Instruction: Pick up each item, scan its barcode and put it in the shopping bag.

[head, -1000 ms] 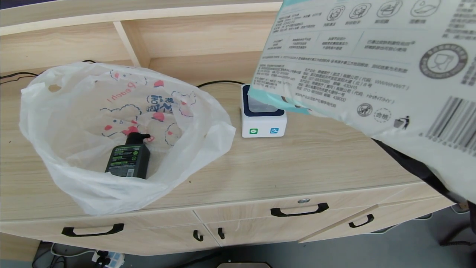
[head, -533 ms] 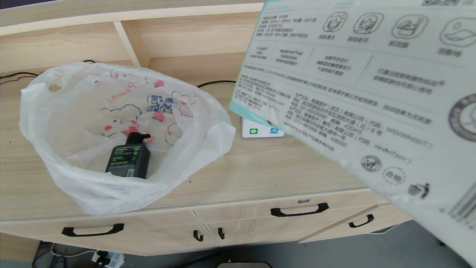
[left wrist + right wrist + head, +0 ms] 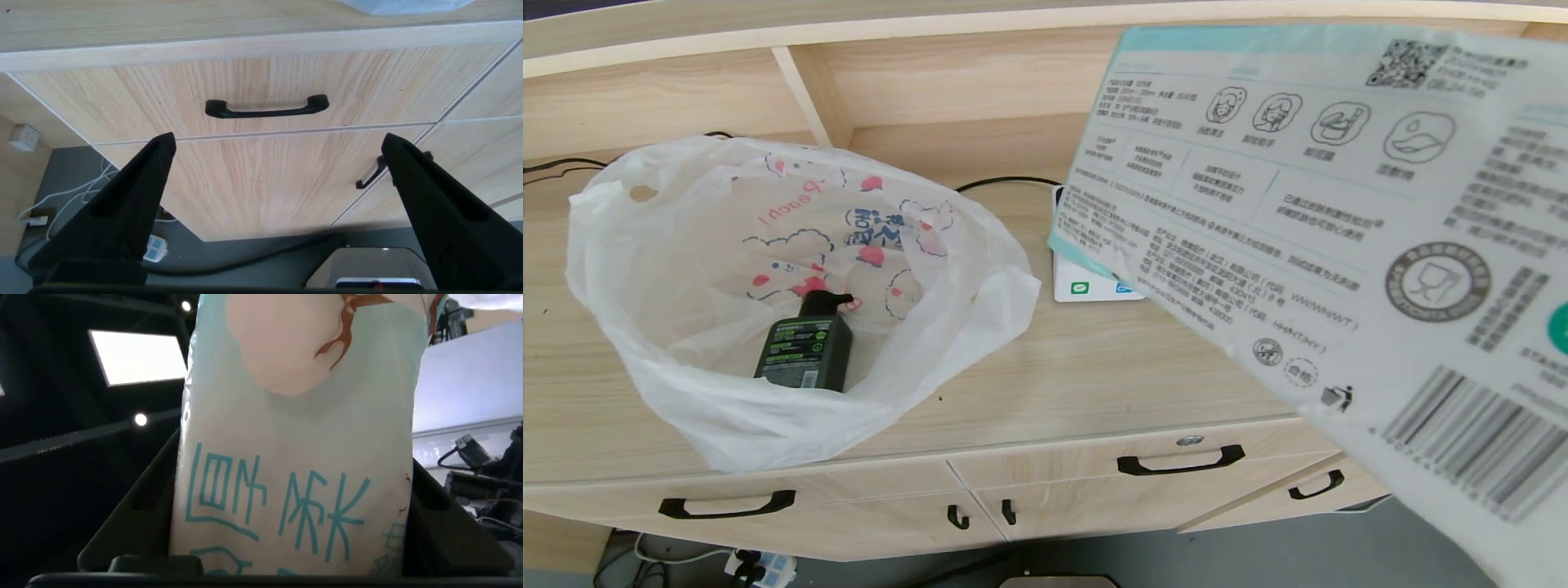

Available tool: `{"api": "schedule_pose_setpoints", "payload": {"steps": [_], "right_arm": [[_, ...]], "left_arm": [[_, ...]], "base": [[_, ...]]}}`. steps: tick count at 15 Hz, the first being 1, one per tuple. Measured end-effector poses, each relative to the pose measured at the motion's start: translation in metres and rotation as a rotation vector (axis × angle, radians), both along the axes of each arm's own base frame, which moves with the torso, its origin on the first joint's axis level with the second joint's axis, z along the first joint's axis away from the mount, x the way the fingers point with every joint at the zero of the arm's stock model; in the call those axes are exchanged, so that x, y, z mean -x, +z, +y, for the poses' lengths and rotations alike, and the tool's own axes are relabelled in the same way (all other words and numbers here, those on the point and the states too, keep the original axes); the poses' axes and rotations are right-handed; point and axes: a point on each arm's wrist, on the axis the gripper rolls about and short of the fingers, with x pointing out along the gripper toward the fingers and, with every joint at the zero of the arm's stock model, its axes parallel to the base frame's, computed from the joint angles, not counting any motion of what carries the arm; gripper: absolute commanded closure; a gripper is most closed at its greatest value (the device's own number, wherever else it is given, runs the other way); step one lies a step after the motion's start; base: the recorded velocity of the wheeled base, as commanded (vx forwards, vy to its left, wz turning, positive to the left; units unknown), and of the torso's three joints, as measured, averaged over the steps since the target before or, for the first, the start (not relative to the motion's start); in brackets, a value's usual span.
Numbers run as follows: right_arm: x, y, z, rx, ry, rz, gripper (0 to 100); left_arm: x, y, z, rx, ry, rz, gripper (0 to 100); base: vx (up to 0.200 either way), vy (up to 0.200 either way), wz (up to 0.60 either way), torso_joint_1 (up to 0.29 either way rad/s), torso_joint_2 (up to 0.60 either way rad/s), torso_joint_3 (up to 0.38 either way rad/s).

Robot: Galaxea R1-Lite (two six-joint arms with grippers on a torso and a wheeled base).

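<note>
On the left part of the desk [image 3: 1094,359], close to its front edge, the white shopping bag [image 3: 686,392] stands with its mouth wide open. A dark pump bottle [image 3: 805,351] lies inside on the bag's bottom, its nozzle toward the back edge. Just to the right of the bag, toward the back of the desk, sits the white box scanner [image 3: 1086,287]. Much of it is hidden behind a corner of the pack, and a black cable [image 3: 1001,181] runs along the desk behind it.

The large flat pack [image 3: 1323,245] hangs in the air over the right side of the desk, tilted, with its printed back turned up toward the head camera. Its barcode [image 3: 1470,441] sits near the lower right of that face, out past the desk's front edge, and its low corner overlaps the scanner.

The right pincer [image 3: 298,531] pinches the pack [image 3: 302,457], one dark finger pressing on each side of the pale blue wrapper.

The left pincer [image 3: 278,212] is below the desk's front edge, its fingers spread wide with nothing between them. It faces a drawer front [image 3: 270,171] with a black handle [image 3: 266,107].
</note>
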Motion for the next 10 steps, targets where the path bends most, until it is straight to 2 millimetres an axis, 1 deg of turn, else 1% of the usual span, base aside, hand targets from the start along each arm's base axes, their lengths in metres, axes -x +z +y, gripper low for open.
{"api": "schedule_pose_setpoints", "payload": {"steps": [1, 2, 3, 4, 6, 8, 9, 10], "right_arm": [[-0.006, 0.000, -0.008, 0.010, -0.066, -0.031, 100], [-0.014, -0.001, -0.021, 0.034, -0.166, -0.086, 100], [-0.021, -0.002, -0.033, 0.088, -0.272, -0.179, 100], [-0.027, -0.005, -0.045, 0.172, -0.387, -0.323, 100], [-0.040, -0.012, -0.066, 0.415, -0.662, -0.677, 100], [-0.055, -0.018, -0.084, 0.690, -0.892, -0.995, 100], [-0.062, -0.019, -0.090, 0.809, -0.966, -1.100, 100], [-0.069, -0.018, -0.092, 0.909, -1.020, -1.149, 100]], "left_arm": [[0.000, 0.000, 0.000, 0.000, 0.000, 0.000, 0], [0.000, 0.000, 0.000, 0.001, 0.000, 0.000, 0], [0.000, 0.000, 0.000, 0.000, 0.000, 0.000, 0], [0.000, 0.000, 0.000, 0.000, 0.001, 0.000, 0], [0.000, 0.000, 0.000, 0.002, 0.001, 0.000, 0], [0.000, 0.000, 0.000, 0.000, 0.000, 0.000, 0], [0.000, 0.000, 0.000, 0.000, 0.000, 0.001, 0], [0.000, 0.000, 0.000, 0.001, 0.000, 0.002, 0]], "base": [[0.000, 0.000, 0.00, 0.000, 0.00, 0.000], [0.000, 0.000, 0.00, 0.000, 0.00, 0.000], [0.000, 0.000, 0.00, 0.000, 0.00, 0.000], [0.000, 0.000, 0.00, 0.000, 0.00, 0.000], [0.000, 0.000, 0.00, 0.000, 0.00, 0.000], [0.000, 0.000, 0.00, 0.000, 0.00, 0.000], [0.000, 0.000, 0.00, 0.000, 0.00, 0.000], [0.000, 0.000, 0.00, 0.000, 0.00, 0.000]]}}
